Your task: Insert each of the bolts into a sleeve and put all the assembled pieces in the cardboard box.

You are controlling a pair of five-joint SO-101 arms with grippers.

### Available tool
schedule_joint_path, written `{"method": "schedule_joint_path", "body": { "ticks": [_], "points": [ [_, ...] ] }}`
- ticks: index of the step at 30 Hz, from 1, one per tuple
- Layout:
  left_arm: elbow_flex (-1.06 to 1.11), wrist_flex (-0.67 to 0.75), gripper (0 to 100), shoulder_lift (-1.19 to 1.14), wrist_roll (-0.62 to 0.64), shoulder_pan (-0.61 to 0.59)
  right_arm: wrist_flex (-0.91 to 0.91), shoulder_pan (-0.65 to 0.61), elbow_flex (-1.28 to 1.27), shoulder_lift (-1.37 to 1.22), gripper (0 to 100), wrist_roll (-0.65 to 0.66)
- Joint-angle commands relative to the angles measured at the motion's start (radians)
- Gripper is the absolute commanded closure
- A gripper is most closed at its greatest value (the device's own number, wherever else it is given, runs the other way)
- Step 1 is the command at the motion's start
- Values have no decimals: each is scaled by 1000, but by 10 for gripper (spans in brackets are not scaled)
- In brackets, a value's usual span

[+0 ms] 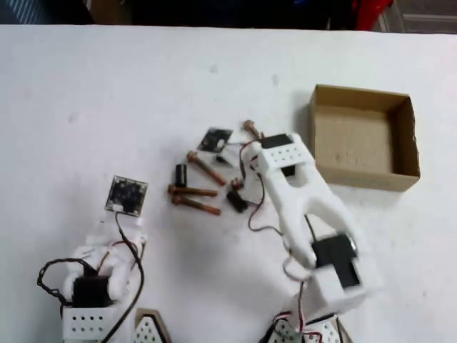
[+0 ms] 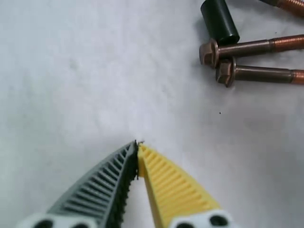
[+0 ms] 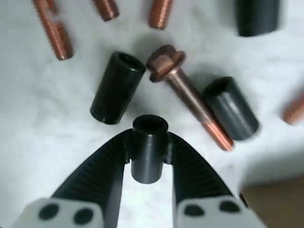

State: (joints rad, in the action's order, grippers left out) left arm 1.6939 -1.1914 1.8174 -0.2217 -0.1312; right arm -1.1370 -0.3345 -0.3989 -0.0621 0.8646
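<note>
My right gripper (image 3: 148, 138) is shut on an upright black sleeve (image 3: 148, 154), its black fingers (image 3: 107, 164) pressing both sides. Just beyond lie a copper bolt (image 3: 189, 97) and two more black sleeves (image 3: 116, 88) (image 3: 232, 108). My left gripper (image 2: 137, 145), grey and yellow, is shut with nothing in it above bare table. Two bolts (image 2: 251, 47) (image 2: 259, 74) and a sleeve (image 2: 219, 21) lie a short way beyond it. In the high view the right arm (image 1: 296, 189) stretches over the bolt cluster (image 1: 194, 198), left of the cardboard box (image 1: 327, 136).
The left arm (image 1: 93, 282) sits folded near the front left edge with loose cables (image 1: 132, 250). The box stands open at the right. Threaded bolt ends (image 3: 52, 28) lie just past the held sleeve. Wide bare table (image 1: 107, 86) stretches to the back and left.
</note>
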Motion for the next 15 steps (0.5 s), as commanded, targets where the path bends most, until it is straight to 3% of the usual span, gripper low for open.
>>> {"method": "schedule_joint_path", "body": {
  "ticks": [1, 10, 15],
  "points": [
    [-2, 15, 976, 8, -6, 15, -62, 2, 21, 236, 981, -81],
    [-2, -23, 976, 8, -5, 15, -259, 7, 11, 753, 981, -250],
    [-14, -58, 976, 8, -2, 15, -294, 2, -129, 1003, 981, -293]
  ]
}}
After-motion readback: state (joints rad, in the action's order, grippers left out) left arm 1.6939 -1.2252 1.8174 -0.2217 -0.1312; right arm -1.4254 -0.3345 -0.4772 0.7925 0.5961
